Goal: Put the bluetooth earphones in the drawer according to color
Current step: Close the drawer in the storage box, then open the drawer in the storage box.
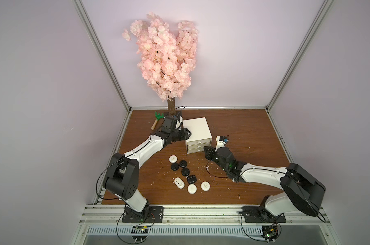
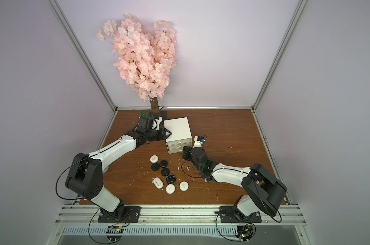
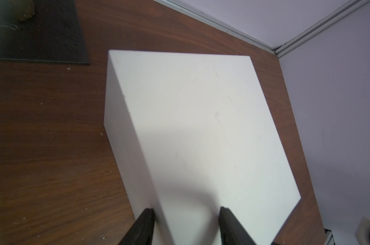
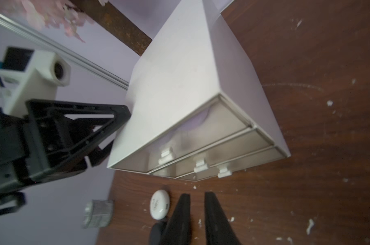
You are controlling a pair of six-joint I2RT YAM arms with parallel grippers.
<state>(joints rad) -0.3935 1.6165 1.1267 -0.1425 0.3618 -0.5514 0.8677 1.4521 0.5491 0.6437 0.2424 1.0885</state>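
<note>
The drawer (image 1: 197, 130) is a white cabinet with all three fronts (image 4: 201, 148) pushed in. Lavender shapes show dimly through the top front. White earphones (image 1: 173, 158) and black earphones (image 1: 185, 171), several of each, lie scattered on the table in front of it in both top views. My left gripper (image 3: 187, 224) is open and straddles the cabinet's upper left edge, one finger beside the side wall and one over the top. Just before the drawer fronts, my right gripper (image 4: 197, 199) is slightly open and empty. A white case (image 4: 159, 204) and a black case (image 4: 156, 233) lie beside it.
A pink blossom tree (image 1: 165, 59) stands on a dark base behind the cabinet. A green rake (image 1: 159, 115) with a wooden handle lies at the back left. A silver tin (image 4: 98, 213) sits near the left arm. White crumbs dot the wooden table (image 1: 243, 131).
</note>
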